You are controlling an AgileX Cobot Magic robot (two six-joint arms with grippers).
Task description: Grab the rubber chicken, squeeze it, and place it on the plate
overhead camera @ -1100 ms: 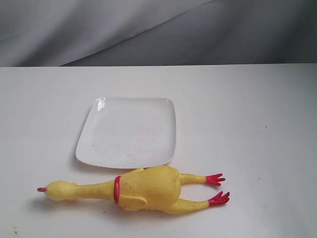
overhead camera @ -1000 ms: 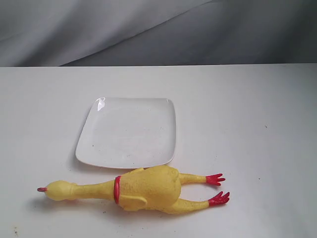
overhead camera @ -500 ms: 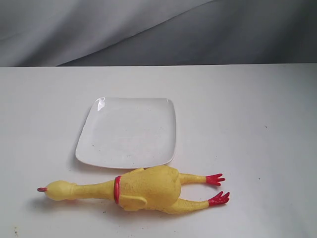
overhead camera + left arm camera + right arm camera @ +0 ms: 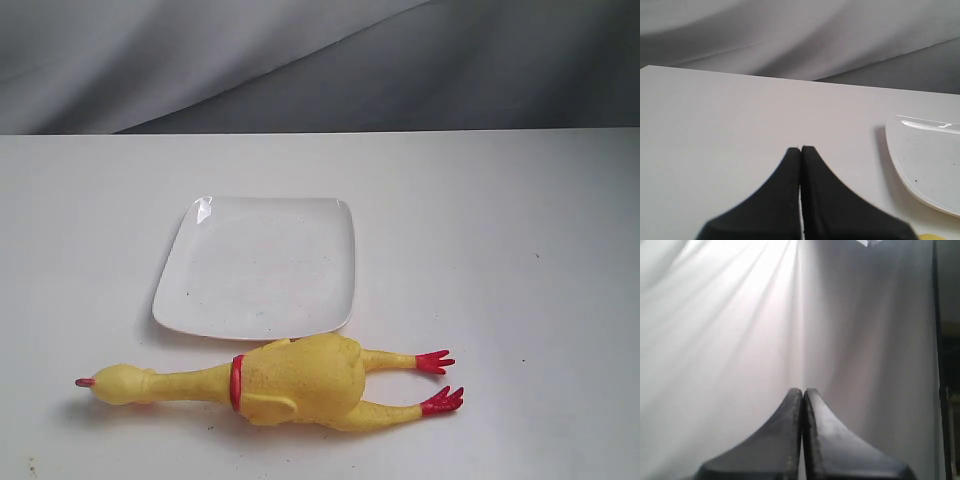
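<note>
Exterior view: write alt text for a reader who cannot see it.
A yellow rubber chicken lies lengthwise on a white table, head left, red feet right. Just behind it sits an empty white square plate, with grey cloth as backdrop.

Shows a matte white tabletop (image 4: pixel 520 230), running back to a straight far edge. Behind that edge, shows a grey fabric backdrop (image 4: pixel 300 60) hanging in soft diagonal folds, lighter at left, darker at right. Also shows a tiny dark speck (image 4: pixel 537 256) toward the right edge.
</note>
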